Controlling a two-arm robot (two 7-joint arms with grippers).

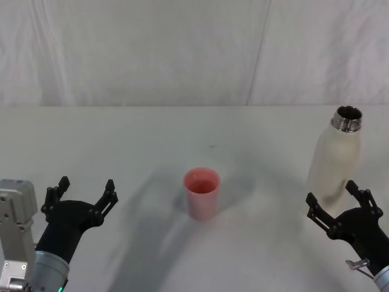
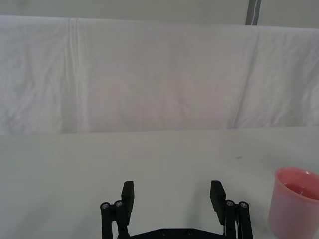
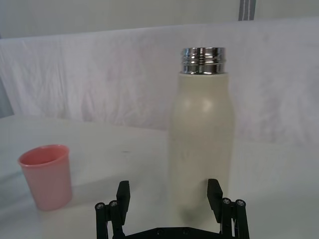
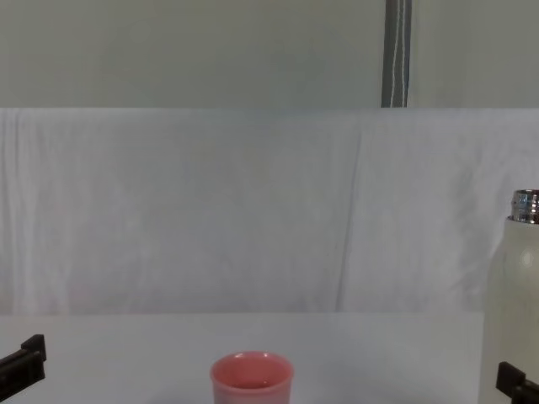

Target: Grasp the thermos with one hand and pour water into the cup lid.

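Right now I see the thermos (image 1: 336, 159) standing upright on the white table (image 1: 182, 128) at my right side, its long axis vertical and its open threaded steel neck (image 3: 203, 60) pointing straight up with no cap on it. From the head view I can look at the dark mouth of the neck but cannot tell what is inside the bottle. My right gripper (image 1: 338, 202) sits just in front of the thermos base with its jaws spread wide and nothing between them; in the right wrist view the two black fingertips (image 3: 123, 191) flank the lower body of the bottle, and I cannot tell whether they touch it. The cup lid (image 1: 202, 193) stands upright near the middle of the table, well apart from the thermos, its open rim facing up; its inside looks pink and I cannot tell whether any water is in it. My left gripper (image 1: 86, 192) rests low at the near left, well apart from the cup lid, jaws also wide open and holding nothing. Behind the table hangs a wrinkled white cloth backdrop (image 4: 253, 210).
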